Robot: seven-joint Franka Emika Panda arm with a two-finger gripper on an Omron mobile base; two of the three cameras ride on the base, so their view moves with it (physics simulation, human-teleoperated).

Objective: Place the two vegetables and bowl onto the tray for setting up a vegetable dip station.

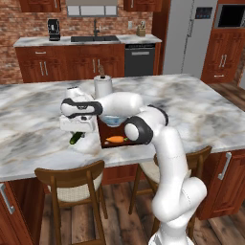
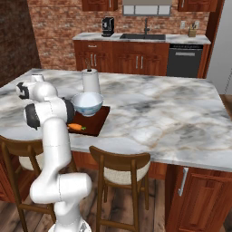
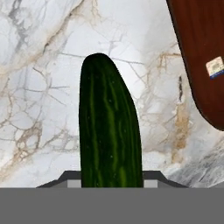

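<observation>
A dark green cucumber [image 3: 109, 131] runs up from between my gripper's [image 3: 111, 177] fingertips, which are closed against its sides. From the left base view the gripper [image 1: 76, 134] points down left of the tray [image 1: 101, 135], with the cucumber [image 1: 75, 139] hanging just over the marble. The dark reddish-brown tray [image 2: 99, 118] carries the pale blue-white bowl [image 2: 87, 103] and the orange carrot [image 2: 76, 127]. The bowl [image 1: 114, 119] is partly hidden behind my forearm, and the carrot [image 1: 116, 139] lies near the tray's front edge. A corner of the tray [image 3: 201, 52] shows at the upper right of the hand view.
A white paper towel roll [image 1: 103, 86] stands upright just behind the tray. Two wooden stools [image 1: 72, 184] sit under the island's near edge. The marble island [image 2: 163, 108] stretches wide to the right. Cabinets and a sink line the back wall.
</observation>
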